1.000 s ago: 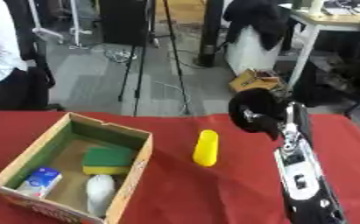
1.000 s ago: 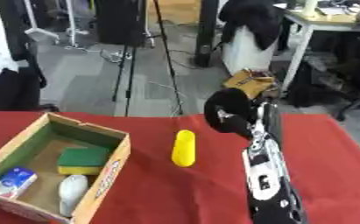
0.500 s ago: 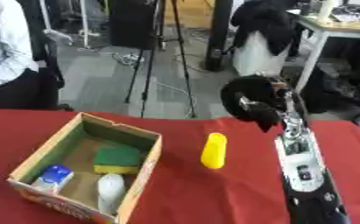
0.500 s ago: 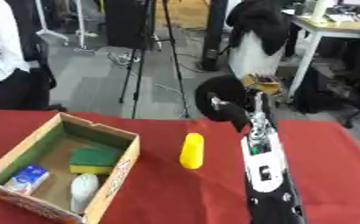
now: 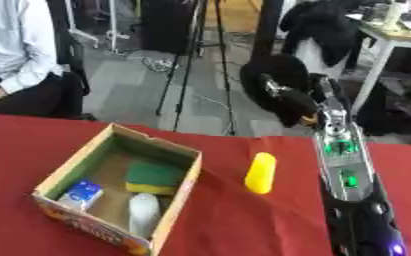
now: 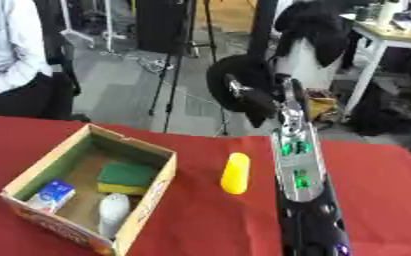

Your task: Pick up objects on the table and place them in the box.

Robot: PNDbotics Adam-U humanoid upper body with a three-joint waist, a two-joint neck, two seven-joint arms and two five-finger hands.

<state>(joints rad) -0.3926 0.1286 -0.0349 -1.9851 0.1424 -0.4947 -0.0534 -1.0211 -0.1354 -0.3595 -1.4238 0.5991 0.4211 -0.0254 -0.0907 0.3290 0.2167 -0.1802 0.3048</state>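
A yellow cup stands upside down on the red table [image 5: 226, 220]. It sits just right of the box [image 5: 169, 200] and apart from it, with a strip of red cloth between them.

The box is open-topped cardboard, turned at an angle so one corner points toward the near edge of the table. Inside it are three things: a green and yellow sponge [image 5: 153, 177] toward the far right wall, a white rounded object [image 5: 143, 214] lying along the right wall nearer the camera, and a small blue and white carton [image 5: 80, 194] in the left corner. The sponge and the white object lie next to each other; the carton is a little apart from both.

The right arm [image 5: 344, 170] rises from the lower right of the view, silver with green lights along it, and passes to the right of the yellow object without touching it. At its end the right hand [image 5: 283, 97] is held up above the table's far edge, well above the yellow object. It shows as a dark mass against the dark background, and I cannot tell whether its fingers are spread or curled. It holds nothing that can be seen.

A person's white sleeve [image 5: 16, 45] shows at the far left edge, away from the table's things.
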